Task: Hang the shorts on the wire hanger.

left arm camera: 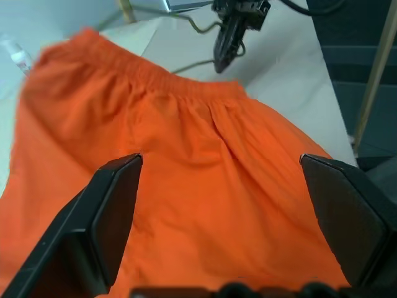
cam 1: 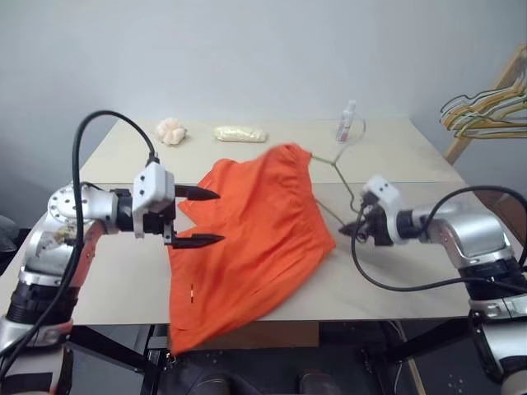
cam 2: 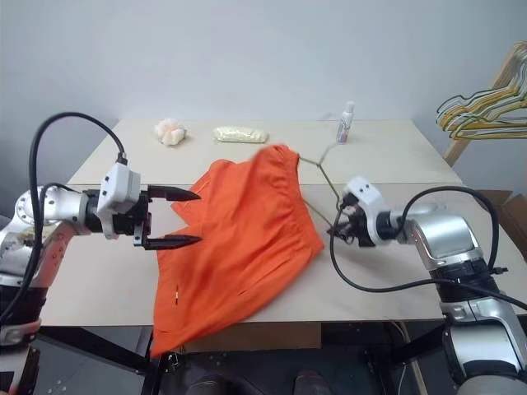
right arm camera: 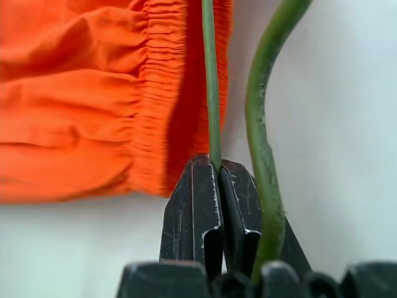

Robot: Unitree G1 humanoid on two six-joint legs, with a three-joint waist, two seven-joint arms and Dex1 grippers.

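**Hanger pinched on the right, shorts draped and half-threaded, left jaws waiting wide**

The right gripper [cam 1: 359, 231] has its two black fingers pressed together on a strand of the wire hanger [cam 1: 333, 165]; the right wrist view shows the thin wire [right arm camera: 212, 93] nipped between the fingertips, with a second, thicker-looking strand curving just beside them. The hanger runs from that grip toward the far side of the table [cam 1: 412, 156], and its far end disappears under the waistband of the shorts [cam 1: 255, 239].

The shorts lie in the middle of the table, waistband raised at the far end near the hanger, legs spreading toward the near edge, where one corner hangs over. The left gripper [cam 1: 200, 217] hovers at the left edge of the cloth with its fingers spread wide, holding nothing.

By my reading, the step in hand is working the hanger into the shorts: the wire appears to sit inside or under the waistband, though how far cannot be told. The next move likely calls for the left gripper to close on the cloth near the waistband and steady it while the right one guides the wire. The thin wire could twist in that narrow pinch.

Beyond, a spray bottle [cam 1: 347, 121] stands at the far edge.
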